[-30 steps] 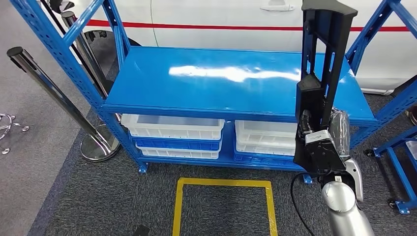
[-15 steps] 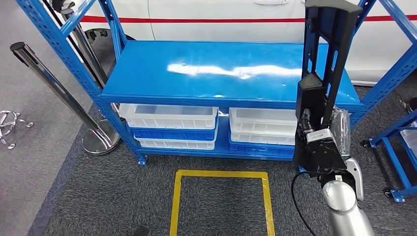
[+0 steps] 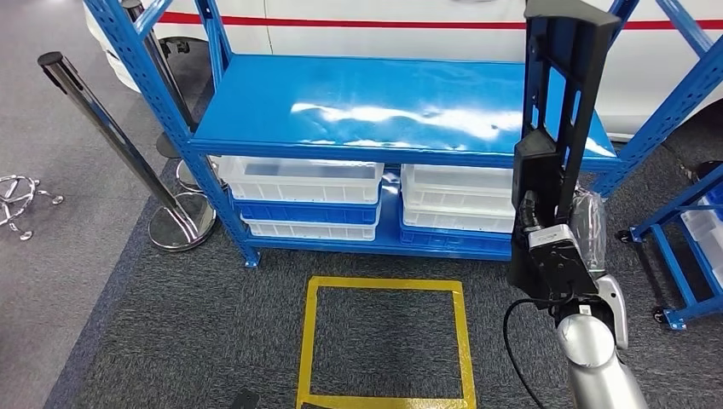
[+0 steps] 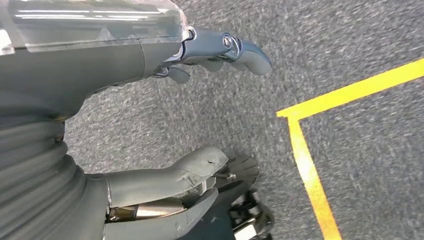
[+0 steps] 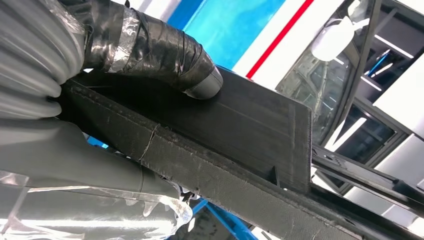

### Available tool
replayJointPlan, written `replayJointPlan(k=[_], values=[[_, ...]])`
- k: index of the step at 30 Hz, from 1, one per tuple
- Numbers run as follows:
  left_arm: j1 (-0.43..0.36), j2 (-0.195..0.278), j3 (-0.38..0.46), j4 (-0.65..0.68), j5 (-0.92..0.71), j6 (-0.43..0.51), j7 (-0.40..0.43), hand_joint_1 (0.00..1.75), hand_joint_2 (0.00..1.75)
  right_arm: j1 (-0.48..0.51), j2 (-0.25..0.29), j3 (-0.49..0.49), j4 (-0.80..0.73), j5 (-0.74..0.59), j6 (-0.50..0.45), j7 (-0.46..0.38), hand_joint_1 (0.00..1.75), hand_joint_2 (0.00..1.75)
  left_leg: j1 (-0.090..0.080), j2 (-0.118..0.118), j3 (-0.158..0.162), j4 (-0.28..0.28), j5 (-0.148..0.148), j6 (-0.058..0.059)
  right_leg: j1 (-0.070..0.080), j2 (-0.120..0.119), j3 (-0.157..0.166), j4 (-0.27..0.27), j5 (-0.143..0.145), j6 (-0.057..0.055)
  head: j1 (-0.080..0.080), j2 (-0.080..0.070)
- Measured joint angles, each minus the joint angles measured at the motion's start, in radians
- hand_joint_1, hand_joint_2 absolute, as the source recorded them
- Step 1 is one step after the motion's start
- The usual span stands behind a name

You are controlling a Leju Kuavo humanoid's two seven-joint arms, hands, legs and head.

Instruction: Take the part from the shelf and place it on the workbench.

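- In front of the blue steel rack (image 3: 401, 106), I had the right hand (image 3: 558, 264) raised with the long black plastic frame part (image 3: 558, 102) standing upright in it; I judged the vertical carry kept the tall piece clear of the rack's posts and balanced over the wrist.
- In the right wrist view, the tape-wrapped thumb (image 5: 165, 55) pressed on the part's flat face (image 5: 250, 130) with the fingers clenched round the ribbed lower edge; so the part was off the shelf, in hand, and not yet on any workbench.
- The part looked rigid, matt and slightly rough, with open slots along its length; a firm grasp low down seemed sensible.
- The left hand (image 4: 150, 115) hung over grey carpet (image 4: 360, 40) beside a yellow tape line (image 4: 305, 160), fingers apart and grasping nothing.
- The rack's glossy top was bare, with white and blue plastic bins (image 3: 303, 200) stacked below; a chrome barrier post (image 3: 111, 136) leaned nearby.
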Motion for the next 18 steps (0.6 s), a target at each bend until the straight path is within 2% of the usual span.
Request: replayJointPlan(k=[1,2,3,5,6,7,8,10,11,12,13,14,16,17,18], values=[[0.0,0.0,0.0,0.0,0.0,0.0,0.0,0.0,1.75,0.0,0.0,0.0,0.0,0.0,0.0,0.0,1.75,1.75,-0.001,0.0,-0.014,0.014,0.002,-0.004,0.001,0.0,0.027,-0.043,-0.004,-0.002,0.0,0.0],[0.0,0.0,0.0,0.0,0.0,0.001,-0.001,0.0,1.75,0.0,0.0,0.0,0.0,-0.001,0.0,0.001,1.75,1.75,-0.002,-0.001,-0.024,0.026,0.004,-0.008,0.002,0.002,0.041,-0.071,-0.015,-0.007,0.0,0.0],[0.0,0.001,0.001,0.0,0.0,0.001,-0.001,0.0,1.75,0.0,0.0,0.0,0.0,-0.002,0.0,0.001,1.75,1.75,-0.004,-0.002,-0.03,0.033,0.008,-0.013,0.005,0.003,0.041,-0.075,-0.019,-0.015,0.0,0.0],[0.001,0.001,0.002,0.0,0.0,0.002,-0.002,0.0,1.75,0.0,0.001,0.001,0.001,-0.005,0.001,0.001,1.75,1.75,-0.003,-0.004,-0.039,0.042,0.012,-0.023,0.004,0.003,0.028,-0.072,-0.008,-0.034,0.0,0.0],[0.002,0.001,0.003,0.0,0.0,0.002,-0.002,0.0,1.75,-0.001,0.001,0.001,0.001,-0.006,0.001,0.001,1.75,1.75,0.0,-0.005,-0.047,0.053,-0.002,-0.03,0.004,0.002,0.02,-0.072,0.001,-0.043,0.0,0.0],[0.002,0.002,0.003,0.0,0.0,0.002,-0.002,0.0,1.75,-0.002,0.001,0.001,0.001,-0.008,0.001,0.001,1.75,1.75,0.003,-0.006,-0.058,0.08,-0.033,-0.038,0.004,0.001,0.011,-0.074,0.01,-0.051,0.0,0.0],[0.003,0.002,0.004,0.0,0.0,0.002,-0.002,0.0,1.75,-0.003,0.001,0.001,0.0,-0.009,0.001,0.001,1.75,1.75,0.007,-0.006,-0.072,0.126,-0.078,-0.044,0.005,0.0,0.001,-0.074,0.02,-0.056,-0.001,0.0],[0.003,0.002,0.004,0.0,0.0,0.002,-0.002,0.0,1.75,-0.003,0.001,0.001,0.0,-0.01,0.001,0.001,1.75,1.75,0.013,-0.006,-0.102,0.244,-0.161,-0.053,0.008,0.0,-0.023,-0.074,0.039,-0.06,-0.001,0.0],[0.003,0.002,0.004,0.0,0.0,0.002,-0.002,0.0,1.75,-0.003,0.001,0.001,0.0,-0.01,0.001,0.001,1.75,1.75,0.016,-0.006,-0.105,0.287,-0.178,-0.054,0.011,0.0,-0.036,-0.073,0.049,-0.06,-0.001,0.0],[0.003,0.001,0.004,0.0,0.0,0.002,-0.002,0.0,1.75,-0.003,0.001,0.001,0.0,-0.01,0.001,0.001,1.75,1.75,0.017,-0.006,-0.095,0.302,-0.174,-0.053,0.013,0.0,-0.048,-0.073,0.059,-0.06,-0.001,0.0],[0.003,0.001,0.004,0.0,0.0,0.002,-0.002,0.0,1.75,-0.003,0.001,0.001,0.0,-0.01,0.001,0.001,1.75,1.75,0.017,-0.006,-0.066,0.28,-0.154,-0.049,0.015,0.0,-0.06,-0.073,0.068,-0.059,-0.001,0.0],[0.003,0.001,0.004,0.0,0.0,0.002,-0.002,0.0,1.75,-0.003,0.001,0.001,0.0,-0.01,0.001,0.001,1.75,1.75,0.016,-0.007,-0.02,0.226,-0.131,-0.042,0.017,0.0,-0.071,-0.073,0.078,-0.059,-0.001,0.0],[0.0,0.001,0.004,0.0,0.0,0.003,-0.002,0.0,1.75,-0.003,0.001,0.001,0.0,-0.01,0.001,0.001,1.75,1.75,0.01,-0.008,0.082,0.084,-0.115,-0.027,0.018,0.001,-0.084,-0.076,0.096,-0.053,-0.001,0.0],[-0.001,0.002,0.004,0.0,0.0,0.003,-0.002,0.0,1.75,-0.003,0.001,0.001,-0.001,-0.01,0.001,0.001,1.75,1.75,0.005,-0.009,0.112,0.035,-0.116,-0.022,0.015,0.0,-0.086,-0.08,0.105,-0.048,-0.001,0.0],[-0.002,0.002,0.004,0.0,0.0,0.003,-0.002,0.0,1.75,-0.003,0.002,0.001,-0.001,-0.01,0.0,0.001,1.75,1.75,-0.001,-0.009,0.126,0.005,-0.118,-0.018,0.011,-0.001,-0.085,-0.085,0.114,-0.041,0.0,0.0]])
